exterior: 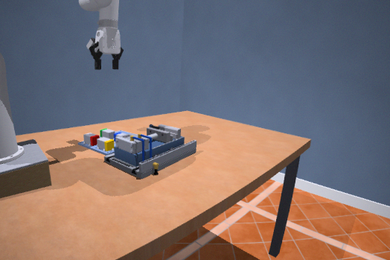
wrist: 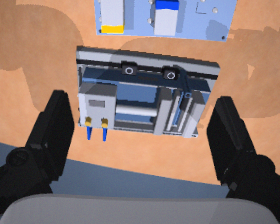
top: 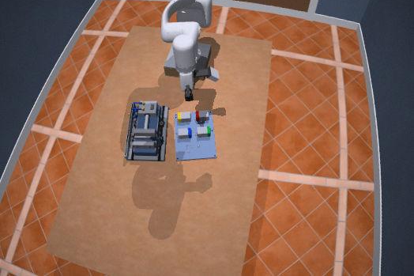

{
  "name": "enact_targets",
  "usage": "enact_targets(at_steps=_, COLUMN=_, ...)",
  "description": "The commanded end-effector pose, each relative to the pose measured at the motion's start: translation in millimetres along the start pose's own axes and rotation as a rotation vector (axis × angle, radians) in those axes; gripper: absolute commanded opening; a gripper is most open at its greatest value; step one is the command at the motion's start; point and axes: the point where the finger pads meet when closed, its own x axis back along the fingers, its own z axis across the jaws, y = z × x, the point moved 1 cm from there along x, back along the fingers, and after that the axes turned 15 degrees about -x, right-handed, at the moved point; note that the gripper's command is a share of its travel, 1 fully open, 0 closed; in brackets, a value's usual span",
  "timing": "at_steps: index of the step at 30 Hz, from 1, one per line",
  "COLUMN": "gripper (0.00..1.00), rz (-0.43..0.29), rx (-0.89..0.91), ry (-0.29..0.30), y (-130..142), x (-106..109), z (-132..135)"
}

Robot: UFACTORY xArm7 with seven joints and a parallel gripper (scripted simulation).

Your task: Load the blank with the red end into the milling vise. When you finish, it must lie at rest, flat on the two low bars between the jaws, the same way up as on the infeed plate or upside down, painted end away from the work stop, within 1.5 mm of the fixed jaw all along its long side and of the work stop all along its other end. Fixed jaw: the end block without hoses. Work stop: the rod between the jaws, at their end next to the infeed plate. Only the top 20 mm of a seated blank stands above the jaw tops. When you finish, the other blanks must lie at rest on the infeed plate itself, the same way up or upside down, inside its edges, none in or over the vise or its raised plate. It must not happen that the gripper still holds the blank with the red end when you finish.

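Observation:
The milling vise point(top: 146, 130) stands left of the plate, on its raised plate, and shows in the exterior view point(exterior: 150, 148) and the wrist view point(wrist: 143, 100). My gripper point(exterior: 106, 63) point(top: 188, 95) is open and empty, high above the table, behind the vise and plate. Its fingers frame the vise in the wrist view point(wrist: 140, 136).
Three other blanks lie on the infeed plate: yellow-ended point(top: 183, 116), blue-ended point(top: 185, 133) and green-ended point(top: 204, 131). The robot base point(top: 190, 62) stands at the back of the table. The vise block with blue hoses point(exterior: 131, 143) faces the base.

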Motion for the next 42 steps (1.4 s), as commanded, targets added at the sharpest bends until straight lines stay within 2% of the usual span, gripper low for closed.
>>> enact_targets(at_steps=1, gripper=1.0, rz=0.001, rx=0.0, ry=0.004, y=-1.3, x=1.3, z=0.7)
enact_targets(at_steps=11, gripper=1.0, rz=0.001, rx=0.0, ry=0.004, y=-2.0, x=0.9, z=0.6)
enact_targets(at_steps=21, gripper=1.0, rz=0.0, rx=0.23, ry=0.004, y=-5.4, x=-0.7, z=-0.1)
enact_targets(at_steps=28, gripper=1.0, rz=0.0, rx=0.23, ry=0.004, y=-5.4, x=-0.7, z=-0.1)
enact_targets(at_steps=38, gripper=1.0, rz=0.001, rx=0.0, ry=0.004, y=-3.7, x=0.1, z=0.2)
enact_targets(at_steps=42, gripper=1.0, rz=0.001, rx=0.0, ry=0.004, y=-3.7, x=0.1, z=0.2)
